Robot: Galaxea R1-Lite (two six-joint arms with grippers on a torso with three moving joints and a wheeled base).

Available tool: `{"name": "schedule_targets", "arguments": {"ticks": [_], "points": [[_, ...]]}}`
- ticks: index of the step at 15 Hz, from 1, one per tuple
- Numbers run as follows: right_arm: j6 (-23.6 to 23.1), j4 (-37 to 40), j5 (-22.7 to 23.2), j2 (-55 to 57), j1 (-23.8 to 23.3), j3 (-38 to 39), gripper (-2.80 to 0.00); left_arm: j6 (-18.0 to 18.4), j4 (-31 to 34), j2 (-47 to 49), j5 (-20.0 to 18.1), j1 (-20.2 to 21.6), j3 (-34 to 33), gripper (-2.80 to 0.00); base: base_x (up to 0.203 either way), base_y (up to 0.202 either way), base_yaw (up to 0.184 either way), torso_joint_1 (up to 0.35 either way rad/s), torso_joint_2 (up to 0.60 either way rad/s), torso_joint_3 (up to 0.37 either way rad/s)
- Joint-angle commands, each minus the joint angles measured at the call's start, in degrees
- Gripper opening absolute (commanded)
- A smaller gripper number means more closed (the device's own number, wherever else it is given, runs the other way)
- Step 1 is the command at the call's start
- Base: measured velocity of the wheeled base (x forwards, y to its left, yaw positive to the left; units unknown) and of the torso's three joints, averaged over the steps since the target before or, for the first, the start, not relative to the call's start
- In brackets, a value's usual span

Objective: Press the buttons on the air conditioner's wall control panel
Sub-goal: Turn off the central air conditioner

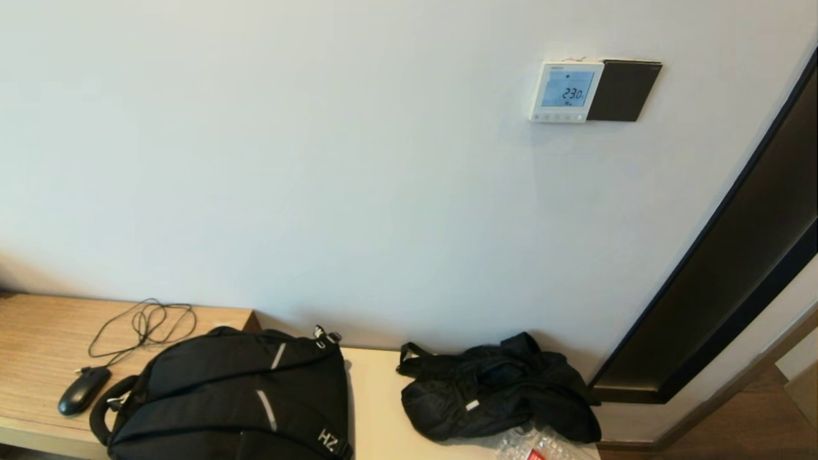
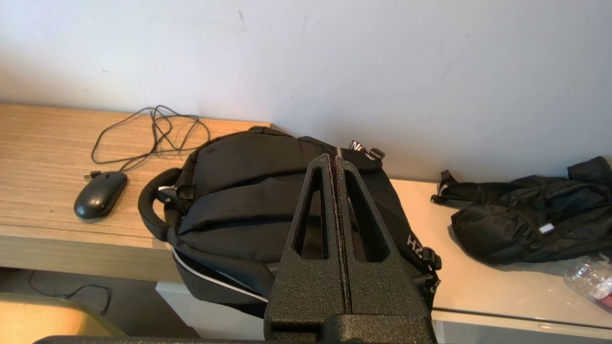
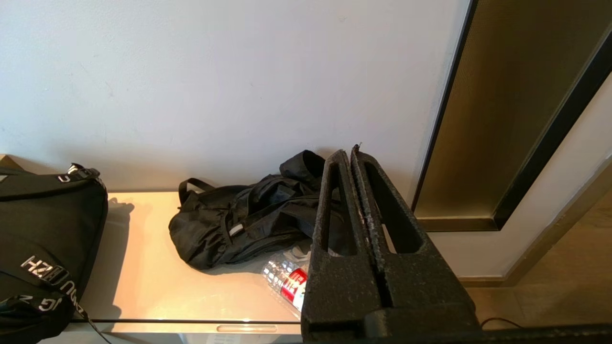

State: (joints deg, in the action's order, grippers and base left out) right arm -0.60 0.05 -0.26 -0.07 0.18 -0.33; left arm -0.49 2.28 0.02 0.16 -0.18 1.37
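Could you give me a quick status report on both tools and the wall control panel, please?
Left tool shut, low over backpack. Right tool shut, low near black bag. Wall control panel lit, buttons untouched. Nothing in front of it.

A wooden surface (image 1: 38, 338) is carrying a black mouse (image 1: 84, 390) with its looped cable (image 1: 147, 326). A black backpack (image 1: 236, 399) is lying beside it, overlapping onto a cream surface (image 1: 374, 409), where a crumpled black bag (image 1: 498, 390) and a plastic bottle (image 1: 533, 447) are resting.

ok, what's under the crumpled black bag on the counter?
A clear plastic bottle with a red label pokes out from beneath the crumpled black bag; its far end is covered, so anything else beneath cannot be seen.
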Motion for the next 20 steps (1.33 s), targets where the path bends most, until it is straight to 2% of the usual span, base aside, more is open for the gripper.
{"name": "schedule_targets", "arguments": {"ticks": [1,20], "points": [[-0.02,-0.05,0.03,-0.19,0.05,-0.02,-2.8,0.0,0.01,-0.02,0.02,0.01,-0.03,-2.8,0.0,0.0,0.0,0.0,0.0,0.0],[-0.02,-0.32,-0.01,-0.19,-0.01,0.07,-2.8,0.05,0.01,-0.02,0.02,0.01,0.03,-2.8,0.0,0.0,0.0,0.0,0.0,0.0]]}}
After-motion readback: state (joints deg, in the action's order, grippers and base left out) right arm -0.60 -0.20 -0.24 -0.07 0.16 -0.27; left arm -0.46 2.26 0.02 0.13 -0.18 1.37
